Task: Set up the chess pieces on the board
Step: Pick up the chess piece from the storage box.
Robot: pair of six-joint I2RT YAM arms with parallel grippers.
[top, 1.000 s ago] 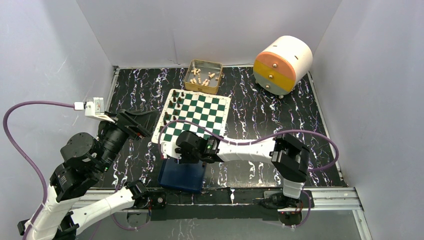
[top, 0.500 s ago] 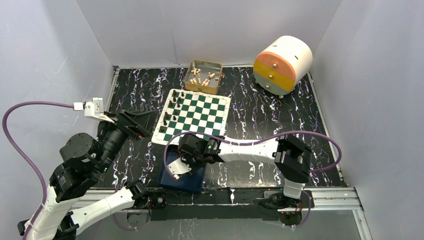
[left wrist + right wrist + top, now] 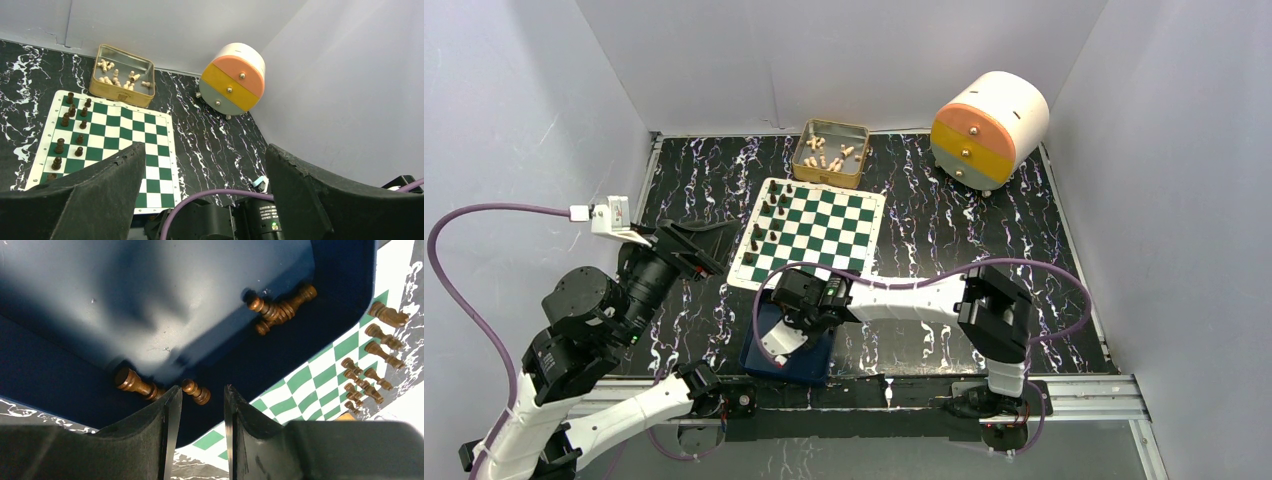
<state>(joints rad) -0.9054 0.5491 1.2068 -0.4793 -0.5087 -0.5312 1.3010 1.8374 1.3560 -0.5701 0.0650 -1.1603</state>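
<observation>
Blue tray (image 3: 809,368), top view: the right tool (image 3: 776,342) has swung off the board's (image 3: 819,225) near edge and dipped into the tray, so another pick looks due. The left tool (image 3: 696,240) hangs over the worktop at the left.

Left wrist view: left tool spread wide, empty. Dark pieces (image 3: 60,145) stand in two files down the board's left side. Tin (image 3: 120,95) holds cream pieces (image 3: 117,75).

Right wrist view: right tool (image 3: 201,390) part-open, gripping nothing. The tray holds two dark pieces lying just past its tips and a small heap further in.
</observation>
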